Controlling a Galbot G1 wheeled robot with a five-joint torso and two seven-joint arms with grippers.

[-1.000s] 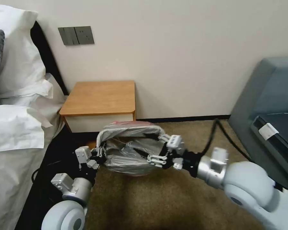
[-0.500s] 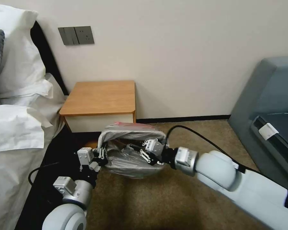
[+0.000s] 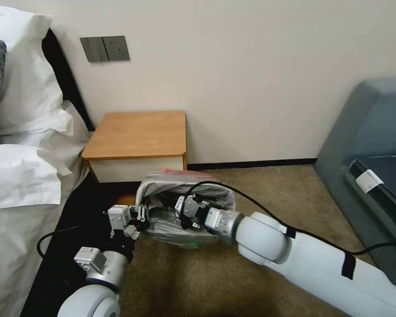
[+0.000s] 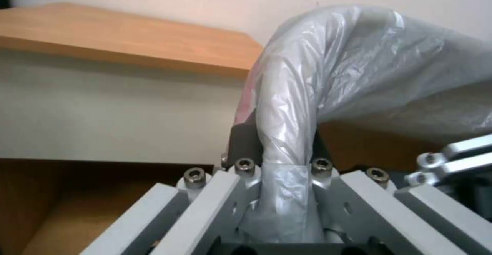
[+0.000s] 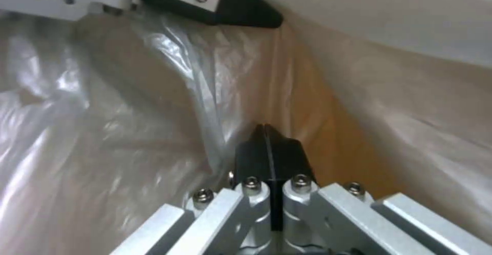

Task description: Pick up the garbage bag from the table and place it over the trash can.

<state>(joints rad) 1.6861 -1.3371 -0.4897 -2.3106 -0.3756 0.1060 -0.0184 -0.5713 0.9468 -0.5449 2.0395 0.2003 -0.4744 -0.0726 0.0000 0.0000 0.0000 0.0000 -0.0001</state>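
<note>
Garbage bag in left pincer

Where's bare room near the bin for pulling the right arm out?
Open carpet between bin and grey sofa; the nightstand top is bare too. Crowded: the garbage bag mouth, with the right claw inside, shut, and the left claw clamping the rim beside the bed.
</note>
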